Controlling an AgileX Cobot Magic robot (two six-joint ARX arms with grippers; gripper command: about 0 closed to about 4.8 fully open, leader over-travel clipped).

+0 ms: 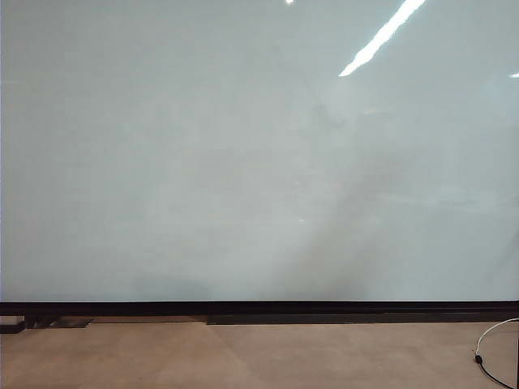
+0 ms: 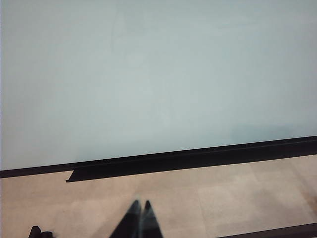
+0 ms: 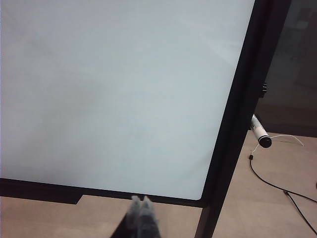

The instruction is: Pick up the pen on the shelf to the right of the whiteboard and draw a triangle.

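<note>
The whiteboard [image 1: 243, 162] fills the exterior view, pale and glossy, with a black strip along its lower edge; no drawn line shows on it. Neither arm appears in that view. In the left wrist view my left gripper [image 2: 141, 203] is shut, fingertips together and holding nothing, low in front of the whiteboard [image 2: 158, 74]. My right gripper [image 3: 140, 199] is shut and holds nothing too, near the lower right corner of the whiteboard [image 3: 114, 89]. The pen [image 3: 259, 132], white-barrelled with a dark end, sticks out just beyond the board's black right frame, far from my right gripper.
A black tray strip [image 2: 163, 167] runs under the board. The board's black side frame [image 3: 237, 114] stands between my right gripper and the pen. A white cable [image 1: 491, 340] and a dark cable [image 3: 277, 186] lie on the tan floor at the right.
</note>
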